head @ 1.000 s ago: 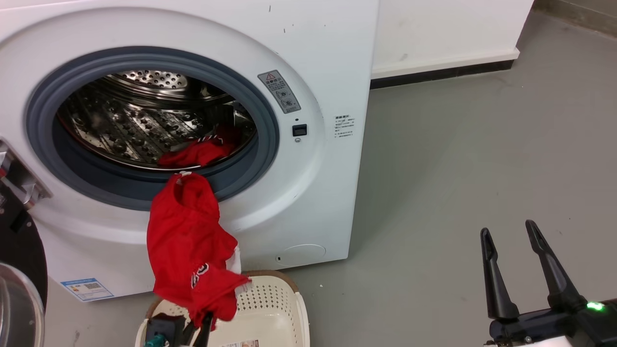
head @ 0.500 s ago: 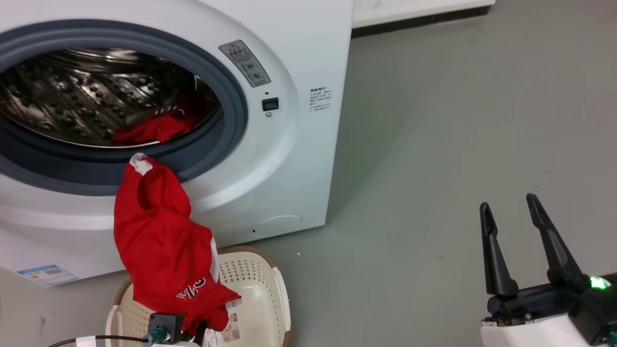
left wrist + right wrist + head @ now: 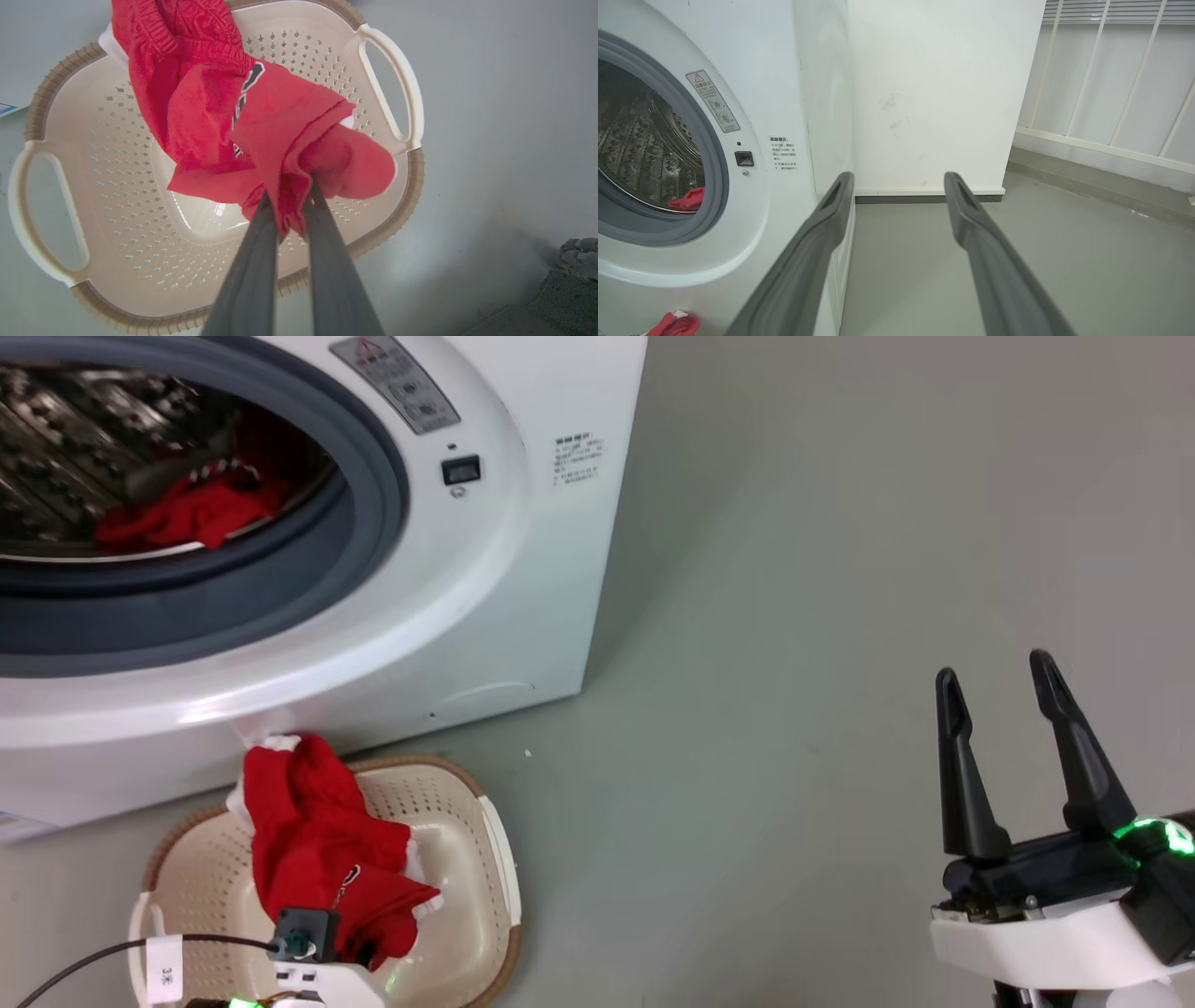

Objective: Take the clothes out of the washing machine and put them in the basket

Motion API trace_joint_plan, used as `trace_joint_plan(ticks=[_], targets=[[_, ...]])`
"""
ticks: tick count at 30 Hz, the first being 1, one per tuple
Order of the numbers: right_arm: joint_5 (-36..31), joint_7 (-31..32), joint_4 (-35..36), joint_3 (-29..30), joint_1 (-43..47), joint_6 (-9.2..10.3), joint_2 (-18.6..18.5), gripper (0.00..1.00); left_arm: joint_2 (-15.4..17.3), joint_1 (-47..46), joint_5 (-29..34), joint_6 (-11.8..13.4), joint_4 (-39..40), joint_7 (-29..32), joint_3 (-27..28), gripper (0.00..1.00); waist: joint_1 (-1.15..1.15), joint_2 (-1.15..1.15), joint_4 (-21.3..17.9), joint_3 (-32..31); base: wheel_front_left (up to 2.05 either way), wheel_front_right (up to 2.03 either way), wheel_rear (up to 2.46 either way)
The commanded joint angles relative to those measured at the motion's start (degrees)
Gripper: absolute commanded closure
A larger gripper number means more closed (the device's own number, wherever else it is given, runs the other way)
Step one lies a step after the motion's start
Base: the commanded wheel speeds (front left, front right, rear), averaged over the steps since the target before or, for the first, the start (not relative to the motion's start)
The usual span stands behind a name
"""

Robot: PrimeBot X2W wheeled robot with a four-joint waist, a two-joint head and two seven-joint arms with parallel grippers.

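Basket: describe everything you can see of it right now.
The basket is cream plastic, rounded-rectangular, with diamond-perforated sloping walls, a smooth bottom, a ribbed brown rim and two slot handles. It stands upright on the grey floor just before the washing machine. A red garment, pinched by the left gripper, hangs into it and drapes over its far rim.

The red garment has come loose. A second ago it hung stretched tall above the basket, its white-trimmed top end caught on the grey door seal of the washing machine. Now that end has dropped to the basket's far rim, and the cloth slumps in a slack bunch down inside the basket, its lower folds pinched by the left gripper. The head camera has dipped too, so more of the basket is in sight.
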State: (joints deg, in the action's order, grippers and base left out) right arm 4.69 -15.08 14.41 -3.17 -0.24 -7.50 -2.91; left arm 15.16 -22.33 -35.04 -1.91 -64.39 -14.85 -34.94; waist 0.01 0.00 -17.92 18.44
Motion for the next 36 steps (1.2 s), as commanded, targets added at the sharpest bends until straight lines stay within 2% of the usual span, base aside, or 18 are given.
trace_joint_plan(ticks=[1,10,18,25,26,27,36], targets=[[0.4,-0.1,0.2,-0.1,-1.2,0.02,0.0,0.00,-0.5,-1.3,-0.1,-0.2,-1.2,0.2,-0.1,1.00,-0.01,0.00,-1.0,2.2,0.00,0.00,0.00],[2.1,-0.1,1.1,0.0,-4.4,0.02,0.0,0.00,0.3,-6.4,-1.0,-0.7,-7.4,2.5,0.4,1.00,-0.01,0.00,-2.8,9.3,0.00,0.00,0.00],[3.4,-0.1,2.0,0.4,-7.1,0.02,0.0,0.00,1.2,-10.3,-0.7,0.0,-8.8,5.6,-0.4,1.00,-0.01,0.00,-3.2,15.2,0.00,0.00,0.00],[4.2,-0.1,2.2,0.9,-8.3,0.02,0.0,0.00,1.3,-12.5,-0.5,0.7,-9.1,6.4,-0.9,1.00,-0.01,0.00,-2.9,17.4,0.00,0.00,0.00],[4.2,-0.1,2.2,0.9,-8.4,0.02,0.0,0.00,1.3,-12.6,-0.5,0.9,-9.2,6.6,-1.0,0.65,-0.01,0.00,-2.9,17.5,0.00,0.00,0.00],[4.2,-0.1,2.1,0.9,-8.5,0.02,0.0,0.00,1.4,-12.8,-0.1,1.2,-9.2,6.1,-1.3,0.00,-0.01,0.00,-2.9,17.5,0.00,0.00,0.00],[3.7,-0.1,1.3,0.9,-7.6,0.02,0.0,0.00,0.4,-11.7,0.0,1.2,-9.4,4.8,-2.2,0.00,-0.01,0.00,-1.8,14.9,0.00,0.00,0.00]])
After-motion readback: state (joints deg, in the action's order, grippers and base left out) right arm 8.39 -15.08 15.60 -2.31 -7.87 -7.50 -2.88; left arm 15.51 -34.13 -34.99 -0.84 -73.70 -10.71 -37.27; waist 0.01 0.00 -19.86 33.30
